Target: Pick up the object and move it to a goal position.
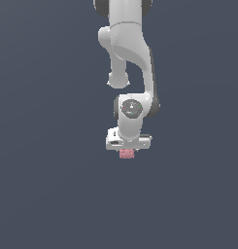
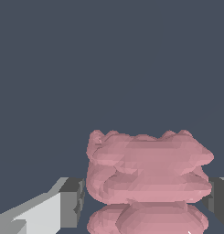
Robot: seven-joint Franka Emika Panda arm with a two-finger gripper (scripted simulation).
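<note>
The gripper (image 1: 127, 149) sits low-center in the exterior view, fingers (image 2: 71, 201) pressed against both sides of the pink lumpy object (image 2: 147, 171). Honestly that bumpy surface looks sketchy: it could twist or slip out mid-carry if the pads only catch ridges.

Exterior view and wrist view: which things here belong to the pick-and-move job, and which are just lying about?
Part of the job:
- pink lumpy object
- gripper, a finger on each side of the object

Lying about:
- nothing else shows, only the plain dark surface
</note>
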